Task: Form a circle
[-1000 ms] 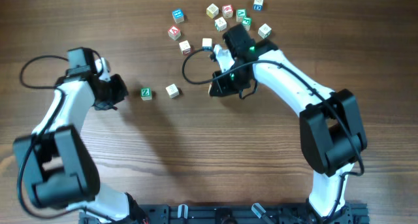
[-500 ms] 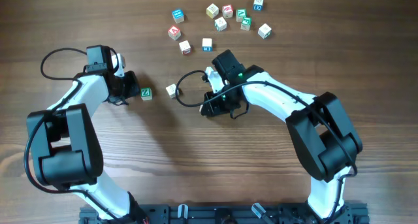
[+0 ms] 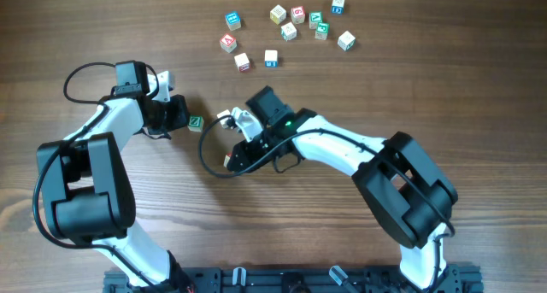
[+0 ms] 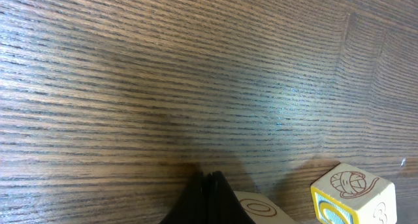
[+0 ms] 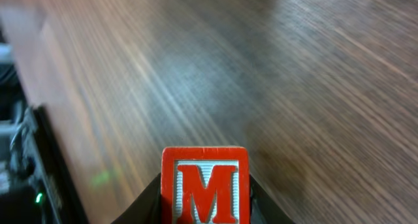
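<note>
I am pinching the red M block [image 5: 205, 178] between the fingers of my right pincer [image 5: 204, 199], near the green block [image 3: 195, 122], on its side away from the scattered blocks [image 3: 289, 24]; my left pincer [image 4: 209, 198] is sitting pressed together just beside that green block, a pale block [image 3: 225, 116] lying opposite

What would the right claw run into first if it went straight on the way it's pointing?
Probably just the brown wooden table: the right claw, gripping the red letter-M wooden block, faces bare wood grain. Its downward tilt is unclear.
</note>
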Controlling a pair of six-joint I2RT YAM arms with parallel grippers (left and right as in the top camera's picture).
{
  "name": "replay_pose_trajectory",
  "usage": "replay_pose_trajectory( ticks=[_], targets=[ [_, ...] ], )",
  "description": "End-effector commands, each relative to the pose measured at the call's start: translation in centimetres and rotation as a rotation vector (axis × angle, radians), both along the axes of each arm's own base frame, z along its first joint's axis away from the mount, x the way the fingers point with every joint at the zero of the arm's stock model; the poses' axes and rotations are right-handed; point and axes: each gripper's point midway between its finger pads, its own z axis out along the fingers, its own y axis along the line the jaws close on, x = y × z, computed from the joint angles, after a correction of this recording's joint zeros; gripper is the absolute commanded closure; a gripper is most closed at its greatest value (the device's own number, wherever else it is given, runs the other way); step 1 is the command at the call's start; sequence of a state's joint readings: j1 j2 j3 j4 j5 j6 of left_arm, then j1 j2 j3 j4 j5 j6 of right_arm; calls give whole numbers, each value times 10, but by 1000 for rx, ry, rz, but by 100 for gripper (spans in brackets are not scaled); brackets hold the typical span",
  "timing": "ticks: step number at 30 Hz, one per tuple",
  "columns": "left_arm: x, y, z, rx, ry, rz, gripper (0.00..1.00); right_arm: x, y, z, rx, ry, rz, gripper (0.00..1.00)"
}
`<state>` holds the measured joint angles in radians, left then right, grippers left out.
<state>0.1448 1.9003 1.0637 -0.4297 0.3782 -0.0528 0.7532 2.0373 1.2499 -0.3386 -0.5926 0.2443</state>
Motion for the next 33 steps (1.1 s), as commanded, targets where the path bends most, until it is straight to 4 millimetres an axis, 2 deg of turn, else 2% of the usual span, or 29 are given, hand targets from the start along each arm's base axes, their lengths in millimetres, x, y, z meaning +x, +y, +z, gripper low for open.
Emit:
replay_pose_trajectory(
  ticks=[1,4,7,11,16,20,23,27,29,33],
  targets=[
    [-12,-7,-15,-14,43,-32,96,19,-6,-11,-58,-33,-105,52],
    [-9,-6,-15,-13,32,-32,96,24,-2,-8,-37,-54,-106,22],
    [-7,-6,-14,-12,21,-32,96,31,-3,-5,-27,-65,-119,9],
    [-6,-8,-13,-22,21,-27,96,42,-16,-3,-40,-51,-157,6],
    [-6,-10,-12,-55,37,14,96,71,-34,3,-21,-34,-278,6],
    [-6,-14,-11,-97,58,64,96,98,-48,4,-32,-69,-391,23],
    [-6,-14,-11,-109,72,97,96,109,-54,1,-65,-123,-431,32],
    [-6,-14,-11,-108,71,96,96,130,-65,-14,-137,-238,-486,65],
    [-6,-14,-11,-107,71,96,96,134,-60,-26,-123,-241,-477,79],
    [-7,-14,-11,-107,75,96,96,129,-45,-53,-69,-228,-391,95]
  ],
)
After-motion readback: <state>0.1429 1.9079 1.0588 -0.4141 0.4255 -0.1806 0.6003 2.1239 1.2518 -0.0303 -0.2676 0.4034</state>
